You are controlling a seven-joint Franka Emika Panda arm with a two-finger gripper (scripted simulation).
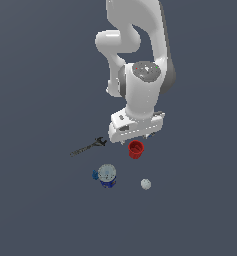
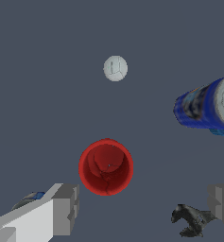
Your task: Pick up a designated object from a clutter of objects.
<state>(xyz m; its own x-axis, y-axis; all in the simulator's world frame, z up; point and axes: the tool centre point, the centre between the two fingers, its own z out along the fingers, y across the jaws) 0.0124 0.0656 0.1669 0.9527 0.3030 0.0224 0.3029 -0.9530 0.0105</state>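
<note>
The small bright red cup (image 1: pixel 135 149) stands upright on the grey floor, just in front of and below my gripper (image 1: pixel 138 136). In the wrist view the red cup (image 2: pixel 106 166) shows its open mouth, a little ahead of the gap between my fingers (image 2: pixel 64 208). The jaws stand wide apart and hold nothing. My gripper (image 2: pixel 144 210) hangs above the floor. The dark wrench (image 1: pixel 88 147) lies to the exterior view's left of the cup; its head shows in the wrist view (image 2: pixel 191 220).
The blue object with pale round top (image 1: pixel 106 175) stands nearer the camera, also in the wrist view (image 2: pixel 205 108). The small white ball (image 1: pixel 145 184) lies to its right in the exterior view, also in the wrist view (image 2: pixel 115 68).
</note>
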